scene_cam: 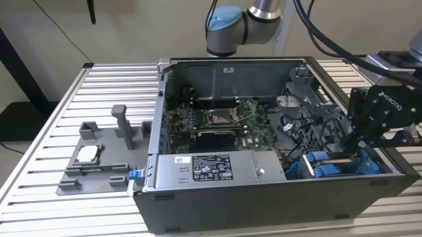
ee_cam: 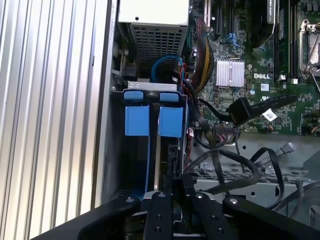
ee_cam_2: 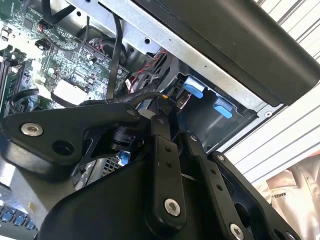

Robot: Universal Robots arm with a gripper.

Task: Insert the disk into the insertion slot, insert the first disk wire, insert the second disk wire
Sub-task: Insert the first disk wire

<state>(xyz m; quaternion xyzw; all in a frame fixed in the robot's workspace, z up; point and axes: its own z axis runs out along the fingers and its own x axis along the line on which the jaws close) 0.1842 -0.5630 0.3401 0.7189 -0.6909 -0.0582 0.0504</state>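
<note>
The insertion slot (scene_cam: 317,169), a dark bay with blue rails, sits in the front corner of the open computer case at the exterior view's right. Its blue tabs (ee_cam: 137,120) (ee_cam_2: 193,88) appear in both wrist views. My black gripper (scene_cam: 347,143) hangs just above this bay, fingers pointing down into it. In the second wrist view the gripper (ee_cam_2: 165,107) is shut on the end of a black sleeved disk wire (ee_cam_2: 120,101). In the first wrist view the gripper (ee_cam: 175,182) is over the bay's end. A thin strip lies between the rails; whether it is the disk is unclear.
A loose black flat-cable connector (ee_cam: 239,111) lies over the motherboard (scene_cam: 218,123) beside the bay. The power supply box (scene_cam: 211,170) fills the case's front. A light grey fixture (scene_cam: 99,168) with upright posts stands on the slatted table at the exterior view's left.
</note>
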